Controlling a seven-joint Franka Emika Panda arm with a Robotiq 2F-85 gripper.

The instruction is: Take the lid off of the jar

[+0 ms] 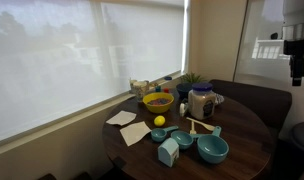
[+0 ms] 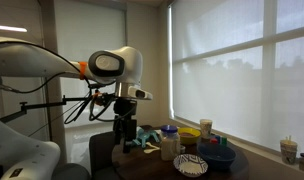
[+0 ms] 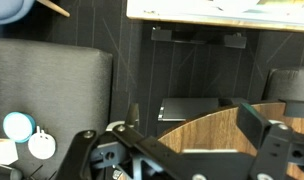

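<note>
The jar (image 1: 200,105) stands upright at the far side of the round wooden table (image 1: 242,135), with the dark bluish-grey lid (image 1: 201,90) on top of it. It also shows in an exterior view (image 2: 169,146), with its lid (image 2: 169,129) in place. My gripper (image 1: 295,72) hangs open and empty, high above the floor beyond the table's edge and well away from the jar. It also shows in an exterior view (image 2: 120,146). In the wrist view the gripper's (image 3: 192,114) fingers are spread wide over the table edge (image 3: 207,130). The jar is out of that view.
A yellow bowl (image 1: 157,101), a lemon (image 1: 159,121), three teal bowls (image 1: 212,150), a small teal carton box (image 1: 168,151) and paper napkins (image 1: 121,118) lie on the table. A striped plate (image 2: 192,165) and a paper cup (image 2: 205,127) stand near the jar. Dark chairs (image 3: 52,85) surround the table.
</note>
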